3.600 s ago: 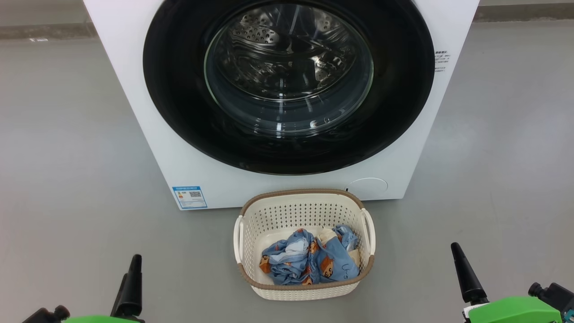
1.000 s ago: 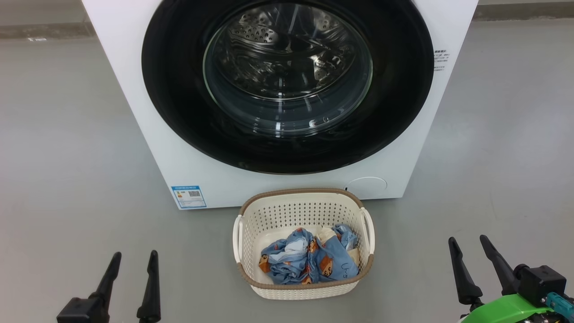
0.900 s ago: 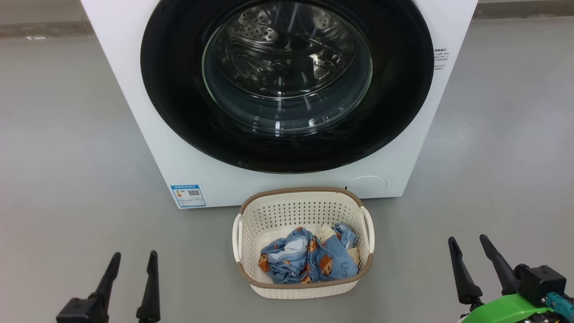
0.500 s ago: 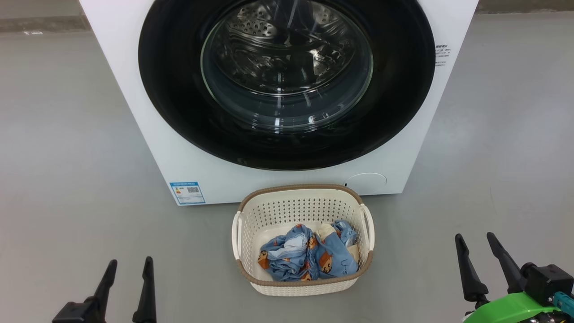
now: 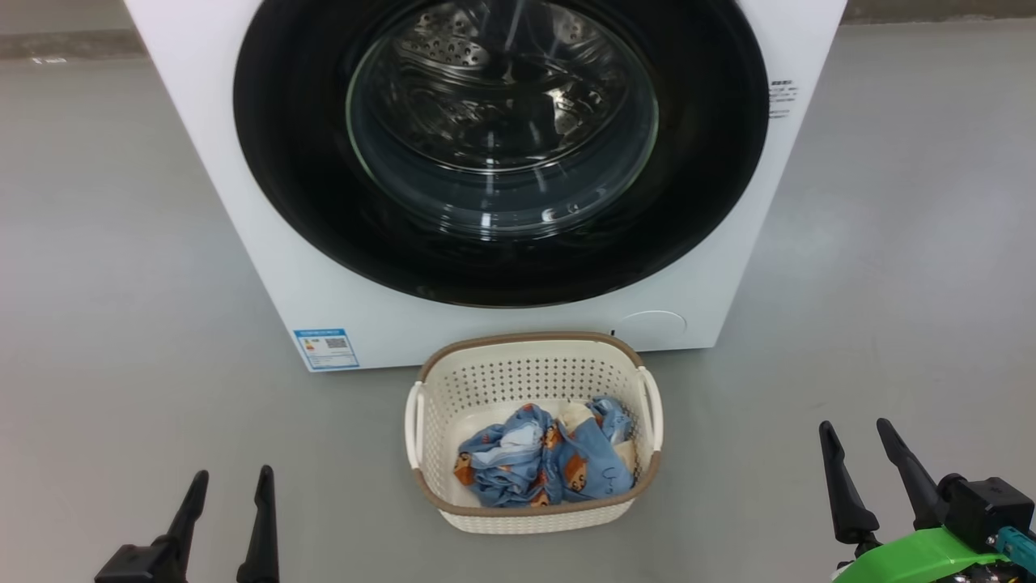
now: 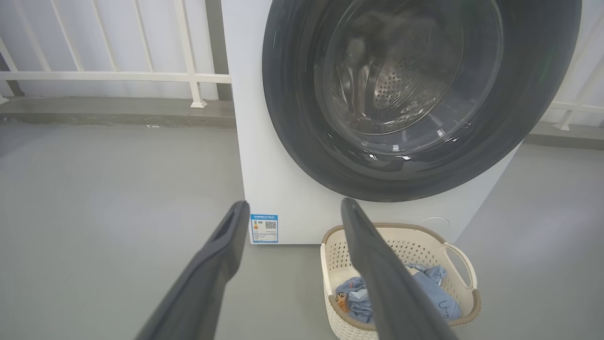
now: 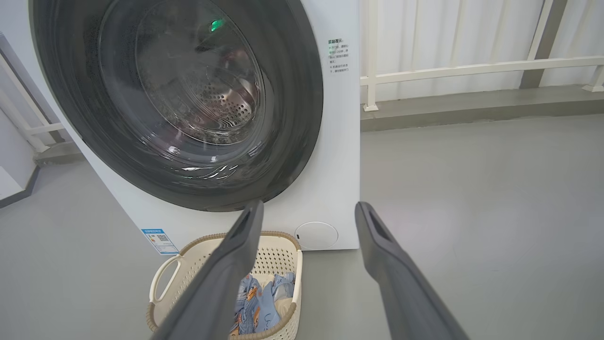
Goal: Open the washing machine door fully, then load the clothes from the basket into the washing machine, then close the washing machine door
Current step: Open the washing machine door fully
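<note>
The white washing machine (image 5: 267,243) stands straight ahead on the grey floor. Its round black-rimmed door (image 5: 324,219) lies flat against the front, with the steel drum visible through the glass. In front of it sits the cream basket (image 5: 530,348) holding the light-blue bear-print clothes (image 5: 542,461). My left gripper (image 5: 231,482) is open at the lower left, well clear of the basket. Low on the right, my right gripper (image 5: 854,433) is open too, holding nothing. The left wrist view shows the door (image 6: 292,118) and basket (image 6: 455,255); the right wrist view shows the door (image 7: 292,104) and basket (image 7: 163,276).
A blue energy label (image 5: 325,348) and a round service flap (image 5: 652,322) mark the washer's lower front. White railings (image 6: 118,75) and a low ledge (image 7: 472,101) run behind the machine. Grey floor spreads on both sides of the washer.
The head camera has shifted, so the washer and basket sit slightly further left in the picture. Both grippers remain open low at the corners.
</note>
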You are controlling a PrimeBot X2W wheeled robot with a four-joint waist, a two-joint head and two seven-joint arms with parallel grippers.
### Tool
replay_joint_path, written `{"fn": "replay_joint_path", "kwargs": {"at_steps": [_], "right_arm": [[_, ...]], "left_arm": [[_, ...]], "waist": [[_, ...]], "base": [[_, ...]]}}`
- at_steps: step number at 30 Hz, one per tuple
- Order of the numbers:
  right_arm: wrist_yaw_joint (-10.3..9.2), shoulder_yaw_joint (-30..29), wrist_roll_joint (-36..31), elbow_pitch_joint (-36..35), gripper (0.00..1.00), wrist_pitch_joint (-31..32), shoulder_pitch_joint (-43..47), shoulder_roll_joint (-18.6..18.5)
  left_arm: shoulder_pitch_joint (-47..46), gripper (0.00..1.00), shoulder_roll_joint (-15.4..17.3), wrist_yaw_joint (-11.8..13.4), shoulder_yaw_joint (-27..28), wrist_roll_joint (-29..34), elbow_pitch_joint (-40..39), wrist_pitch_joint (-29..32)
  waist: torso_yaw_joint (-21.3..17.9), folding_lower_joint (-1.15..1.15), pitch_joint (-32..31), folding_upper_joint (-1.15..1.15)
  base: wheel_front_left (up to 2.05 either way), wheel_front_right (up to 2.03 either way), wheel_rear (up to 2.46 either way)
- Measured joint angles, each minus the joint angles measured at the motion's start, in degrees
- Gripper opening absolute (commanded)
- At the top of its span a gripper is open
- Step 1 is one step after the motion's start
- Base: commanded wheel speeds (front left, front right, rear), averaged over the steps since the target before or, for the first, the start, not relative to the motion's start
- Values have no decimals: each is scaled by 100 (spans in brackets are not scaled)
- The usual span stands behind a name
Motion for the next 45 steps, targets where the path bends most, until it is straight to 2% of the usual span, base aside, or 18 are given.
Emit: {"fn": "replay_joint_path", "kwargs": {"at_steps": [29, 45], "right_arm": [[0, -33, -8, -11, 100, 0, -26, 89], [0, -37, -68, -38, 100, 0, -26, 105]], "left_arm": [[-226, 100, -36, 0, 108, -114, -67, -1], [-226, 100, -43, 0, 1, -162, -65, -1]], "waist": [[-91, 0, 230, 0], [-29, 0, 190, 0]], "base": [[117, 115, -232], [30, 30, -60]]}}
